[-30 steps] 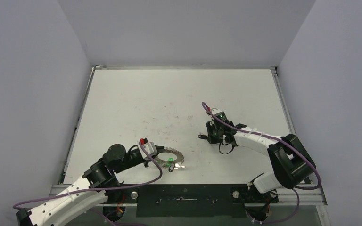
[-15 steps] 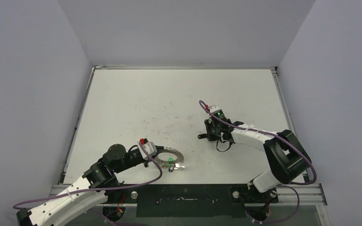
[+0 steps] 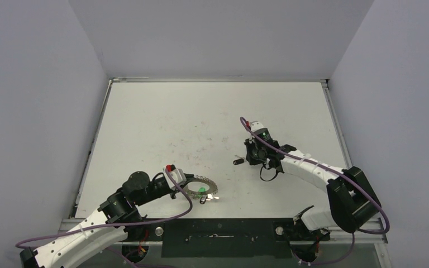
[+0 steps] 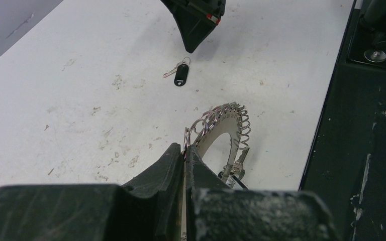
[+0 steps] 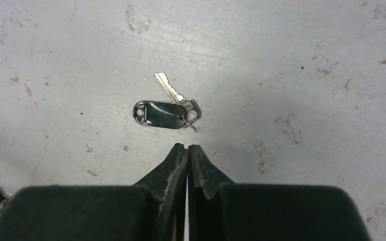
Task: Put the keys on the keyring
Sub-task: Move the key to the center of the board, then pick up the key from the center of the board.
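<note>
Top external view: one key loose, ring pinned near the front edge.
On the pale counter [image 3: 201,111], the left tool [image 4: 186,159] is clamped tight on the rim of the keyring [image 4: 229,109]. The right tool [image 5: 187,147] is pinched shut on nothing, tips just to the right of the black-headed key [image 5: 158,114], which lies flat mid-counter, well apart from the ring. The green-headed key [image 3: 201,190] sits at the ring with a silver key [image 3: 213,196] beside it; threaded or not, I can't tell. By my reckoning, the black one at least is left. No lettering readable anywhere.
</note>
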### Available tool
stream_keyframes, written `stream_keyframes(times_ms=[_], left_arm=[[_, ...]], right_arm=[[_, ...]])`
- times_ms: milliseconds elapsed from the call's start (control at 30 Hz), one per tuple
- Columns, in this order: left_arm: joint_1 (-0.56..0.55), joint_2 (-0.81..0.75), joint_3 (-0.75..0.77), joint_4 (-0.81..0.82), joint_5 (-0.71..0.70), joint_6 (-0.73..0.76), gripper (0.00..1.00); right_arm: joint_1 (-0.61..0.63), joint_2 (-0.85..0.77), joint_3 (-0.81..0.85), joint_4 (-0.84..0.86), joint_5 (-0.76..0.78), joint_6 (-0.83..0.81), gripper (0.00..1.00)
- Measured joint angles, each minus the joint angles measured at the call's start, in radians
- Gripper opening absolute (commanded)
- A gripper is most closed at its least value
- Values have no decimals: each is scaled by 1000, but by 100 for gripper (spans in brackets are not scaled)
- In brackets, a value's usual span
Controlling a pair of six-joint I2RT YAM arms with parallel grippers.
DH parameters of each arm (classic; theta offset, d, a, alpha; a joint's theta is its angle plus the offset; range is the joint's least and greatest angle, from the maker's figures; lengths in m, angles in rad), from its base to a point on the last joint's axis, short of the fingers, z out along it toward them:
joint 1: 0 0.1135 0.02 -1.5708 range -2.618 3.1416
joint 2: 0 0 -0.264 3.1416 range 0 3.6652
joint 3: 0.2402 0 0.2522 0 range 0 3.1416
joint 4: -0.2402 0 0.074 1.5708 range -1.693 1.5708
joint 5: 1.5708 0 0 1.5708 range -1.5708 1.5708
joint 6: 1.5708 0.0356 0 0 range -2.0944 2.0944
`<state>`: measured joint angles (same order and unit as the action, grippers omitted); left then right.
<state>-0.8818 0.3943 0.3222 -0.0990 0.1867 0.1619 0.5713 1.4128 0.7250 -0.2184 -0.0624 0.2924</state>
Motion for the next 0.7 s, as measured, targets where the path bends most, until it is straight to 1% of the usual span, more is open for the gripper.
stream_keyframes(times_ms=[33,67,100,133,167,233,333,433,567,633,700], left_arm=[[0,1,-2,0,0,-1,0],[0,2,-2,-1,0,-2,0],[0,3,-3,-2,0,-2,0],[0,4,-3,-1,0,-2,0],[0,5,-4,-1,0,-2,0],[0,6,-4,-1,0,-3,0],[0,9,-4,-1,1,-4,0],[0,11,-4,-1,2,-6,0],[0,16,-4,-1,4,-10,0],[0,16,-4,-1,4,-13,0],[0,16,-4,-1,4,-14,0]], right_arm=[[0,-20,0,-4,0,-2,0],[0,-35,0,-7,0,-2,9],[0,-52,0,-9,1,-5,20],[0,-61,0,-8,2,-7,28],[0,-66,0,-8,3,-8,32],[0,-66,0,-10,7,-15,37],[0,-43,4,-15,6,-21,39],[0,16,20,-16,3,-24,41],[0,86,39,-16,-5,-28,41],[0,109,43,-14,-7,-28,36],[0,122,46,-13,-8,-29,29]])
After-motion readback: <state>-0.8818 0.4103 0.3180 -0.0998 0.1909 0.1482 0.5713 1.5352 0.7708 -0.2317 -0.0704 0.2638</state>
